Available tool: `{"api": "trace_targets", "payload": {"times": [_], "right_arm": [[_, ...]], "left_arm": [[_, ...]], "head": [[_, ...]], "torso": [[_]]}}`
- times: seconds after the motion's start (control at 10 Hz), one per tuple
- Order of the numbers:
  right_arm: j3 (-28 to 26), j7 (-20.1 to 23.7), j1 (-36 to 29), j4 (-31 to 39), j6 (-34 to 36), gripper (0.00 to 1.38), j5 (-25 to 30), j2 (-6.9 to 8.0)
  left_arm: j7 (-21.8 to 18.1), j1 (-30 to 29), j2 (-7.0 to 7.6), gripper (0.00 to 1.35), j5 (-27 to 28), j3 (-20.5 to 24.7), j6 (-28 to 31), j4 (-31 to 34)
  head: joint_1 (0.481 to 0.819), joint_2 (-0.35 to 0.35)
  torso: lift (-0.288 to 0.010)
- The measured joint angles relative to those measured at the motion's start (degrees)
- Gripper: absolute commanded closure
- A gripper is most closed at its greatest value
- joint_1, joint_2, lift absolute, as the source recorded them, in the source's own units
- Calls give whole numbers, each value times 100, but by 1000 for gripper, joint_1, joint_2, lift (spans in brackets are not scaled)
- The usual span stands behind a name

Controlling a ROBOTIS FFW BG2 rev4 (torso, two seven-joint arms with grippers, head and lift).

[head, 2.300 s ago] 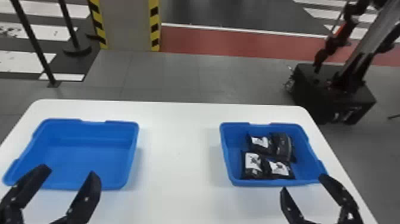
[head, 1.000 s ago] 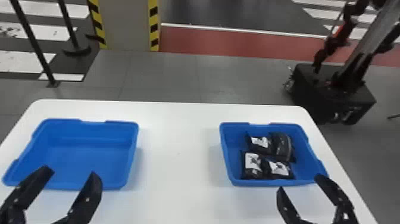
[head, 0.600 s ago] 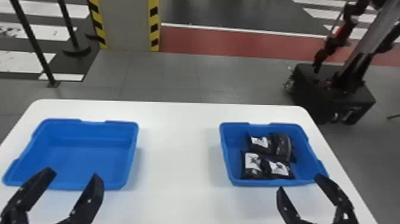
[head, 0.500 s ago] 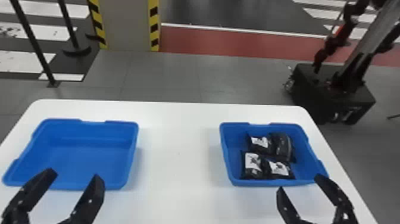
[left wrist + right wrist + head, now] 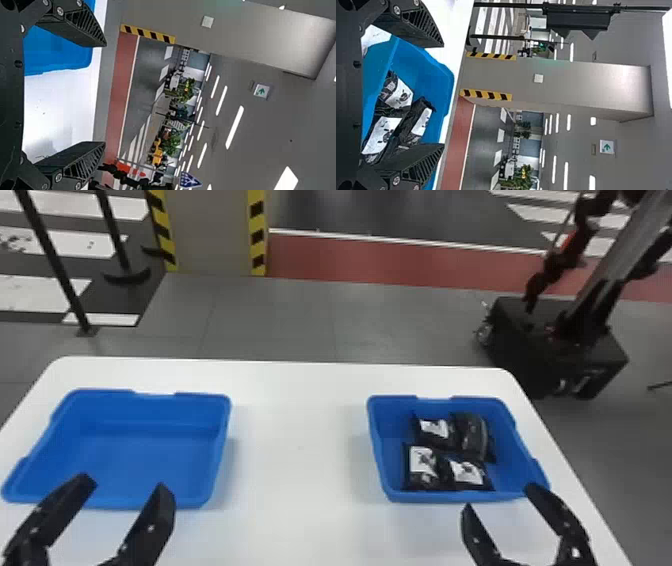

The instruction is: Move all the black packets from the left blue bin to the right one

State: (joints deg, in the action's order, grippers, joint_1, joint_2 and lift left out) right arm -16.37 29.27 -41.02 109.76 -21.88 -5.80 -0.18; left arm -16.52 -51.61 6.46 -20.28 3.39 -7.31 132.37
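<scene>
Within the right bin (image 5: 515,470) lie four black packets (image 5: 425,465); the left bin (image 5: 145,455) exposes its floor. Left gripper (image 5: 126,484) and right gripper (image 5: 500,498): released, fingers spread. Both bins occupy the table (image 5: 300,450); a pillar (image 5: 210,230) stands beyond.

Solid blue is worn by both the left bin (image 5: 150,460) and the right bin (image 5: 517,465), set off by a white table (image 5: 300,440). Black packets (image 5: 472,435) are patched with white, dark-printed labels (image 5: 422,460). A grey pillar (image 5: 210,230) is edged in yellow-and-black stripes; grey floor (image 5: 270,320) is bordered by a red band (image 5: 400,262).
</scene>
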Motion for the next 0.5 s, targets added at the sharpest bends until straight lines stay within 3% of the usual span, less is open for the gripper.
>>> {"api": "trace_targets", "payload": {"times": [0.5], "right_arm": [[22, 0, 35, -36, 17, 130, -18, 0]], "left_arm": [[0, 0, 30, 159, -148, -47, 9, -60]], "head": [[695, -136]], "torso": [[-110]]}}
